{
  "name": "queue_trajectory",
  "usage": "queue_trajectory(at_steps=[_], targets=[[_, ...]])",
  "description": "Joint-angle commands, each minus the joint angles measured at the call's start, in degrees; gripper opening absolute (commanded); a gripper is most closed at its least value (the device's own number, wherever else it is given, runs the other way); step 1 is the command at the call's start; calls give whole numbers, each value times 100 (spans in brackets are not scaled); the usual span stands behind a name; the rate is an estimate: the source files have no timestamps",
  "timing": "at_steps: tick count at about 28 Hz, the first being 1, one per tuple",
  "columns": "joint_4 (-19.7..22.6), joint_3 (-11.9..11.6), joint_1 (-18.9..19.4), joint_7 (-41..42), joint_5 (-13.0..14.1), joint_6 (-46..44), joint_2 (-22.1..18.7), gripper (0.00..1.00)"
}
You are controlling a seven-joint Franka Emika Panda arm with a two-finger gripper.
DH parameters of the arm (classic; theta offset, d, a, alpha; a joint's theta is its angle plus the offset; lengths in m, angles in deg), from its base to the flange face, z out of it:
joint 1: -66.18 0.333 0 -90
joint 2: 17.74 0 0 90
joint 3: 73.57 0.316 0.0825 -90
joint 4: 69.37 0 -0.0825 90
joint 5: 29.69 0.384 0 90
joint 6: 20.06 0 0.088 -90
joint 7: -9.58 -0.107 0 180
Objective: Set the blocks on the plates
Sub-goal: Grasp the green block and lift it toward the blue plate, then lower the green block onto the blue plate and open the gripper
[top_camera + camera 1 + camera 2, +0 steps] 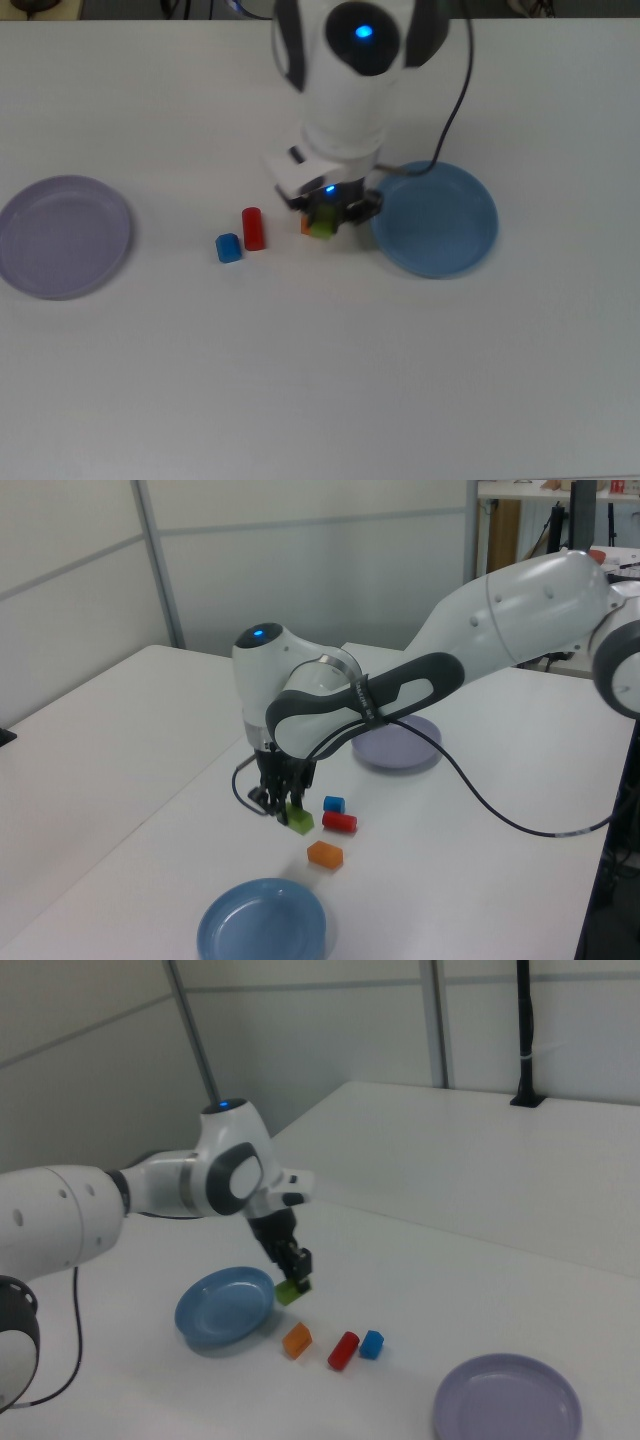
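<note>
My gripper (324, 222) (290, 815) (295, 1282) is shut on the lime-green block (321, 227) (299, 821) (290, 1291), which hangs clear of the table beside the blue plate (440, 222) (262, 922) (224, 1306). The orange block (325, 855) (296, 1339) lies on the table, mostly hidden under the gripper in the top view. The red block (253, 228) (339, 822) (343, 1350) and the small blue block (229, 247) (334, 804) (372, 1344) lie side by side. The lavender plate (62, 236) (396, 746) (506, 1400) holds nothing.
A black cable (455, 95) (500, 815) runs from the arm over the blue plate's side. The white table (320, 380) carries nothing else. Its edge runs along the left view's right, with a monitor and desk behind.
</note>
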Motion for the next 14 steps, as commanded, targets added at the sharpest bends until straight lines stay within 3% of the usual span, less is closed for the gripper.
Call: queue_trajectory(at_steps=[1,4,8,14], targets=[[94,388,50,420,42,-386,-72,0],[94,608,111,376,8,-316,77,0],[50,608,489,394,-159,298,279,0],[67,608,613,385,-335,826,499,0]])
